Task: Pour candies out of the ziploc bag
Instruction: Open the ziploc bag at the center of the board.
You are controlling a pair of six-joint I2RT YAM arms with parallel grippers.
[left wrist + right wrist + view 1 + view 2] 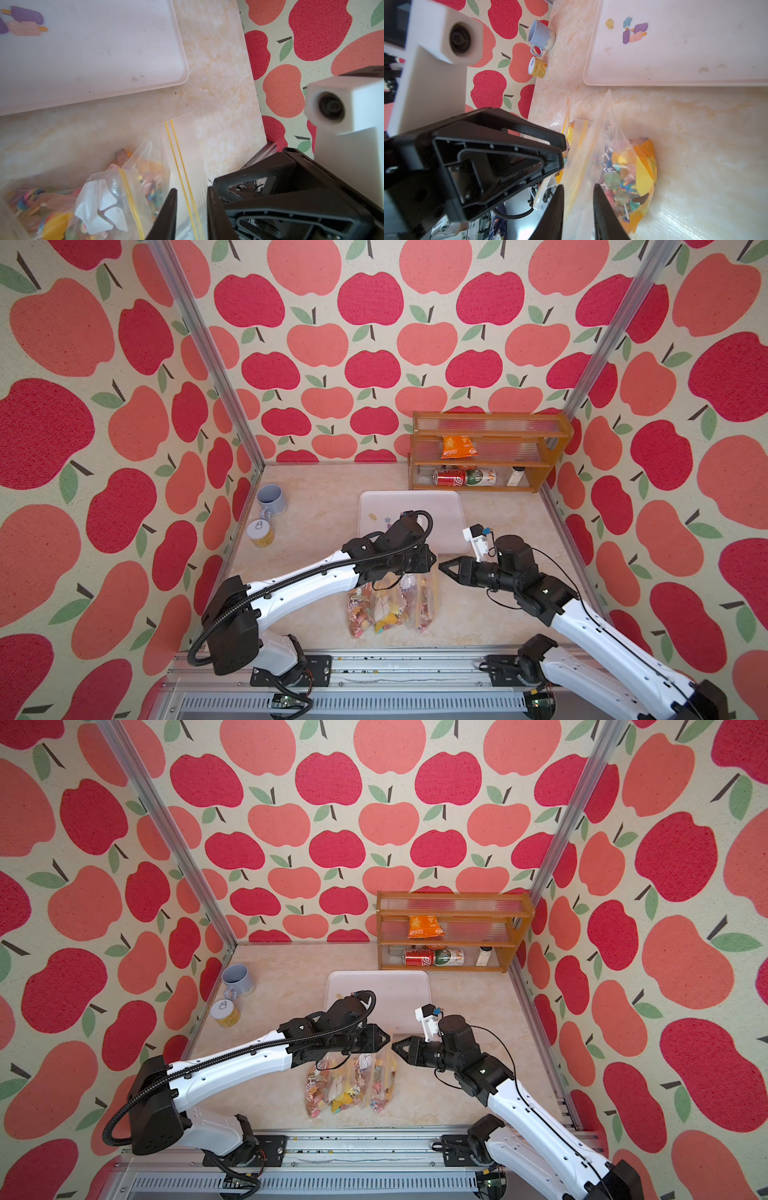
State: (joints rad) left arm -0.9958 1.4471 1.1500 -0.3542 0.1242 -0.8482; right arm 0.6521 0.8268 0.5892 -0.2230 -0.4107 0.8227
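Note:
The clear ziploc bag (390, 605) (349, 1085) lies crumpled on the marble table near the front edge, its yellow zip strip (182, 145) towards the tray. Many small multicoloured candies (361, 614) (623, 176) fill it. A few candies (634, 33) (25, 22) lie on the white tray (415, 506). My left gripper (434, 562) (192, 189) hovers over the bag's zip end, jaws slightly apart, the strip showing between them. My right gripper (441, 565) (579, 185) faces it tip to tip at the bag's top corner, jaws also slightly apart over loose plastic.
A blue-grey mug (272, 499) and a small yellow tin (261, 533) stand by the left wall. A wooden shelf (490, 423) at the back right holds an orange snack packet (457, 448) and drink cans (463, 477). Apple-print walls enclose three sides.

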